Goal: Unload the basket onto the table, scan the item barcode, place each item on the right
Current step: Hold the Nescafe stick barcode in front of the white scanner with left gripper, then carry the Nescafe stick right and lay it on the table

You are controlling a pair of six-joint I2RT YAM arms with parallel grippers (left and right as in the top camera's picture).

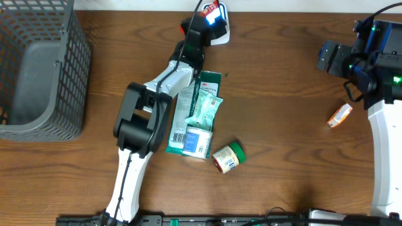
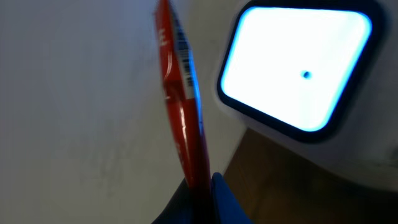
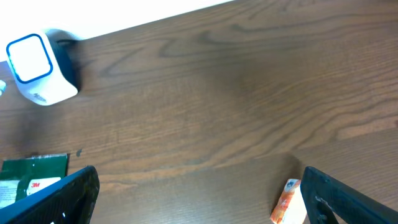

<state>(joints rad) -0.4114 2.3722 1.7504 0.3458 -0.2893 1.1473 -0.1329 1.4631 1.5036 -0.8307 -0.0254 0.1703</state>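
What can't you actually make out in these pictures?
- Red packet: the left wrist view shows it edge-on and blurred; its label is unreadable.
- Scanner window: glare washes it out in the left wrist view.
- Orange packet: cut by the bottom edge in the right wrist view; print too small overhead.
- Jar label: too small overhead.

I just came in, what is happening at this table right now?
The left gripper is shut on a thin red packet, holding it beside the lit window of the white scanner. The right gripper hangs open over the table near a small orange packet. A jar and green packets lie between the arms.
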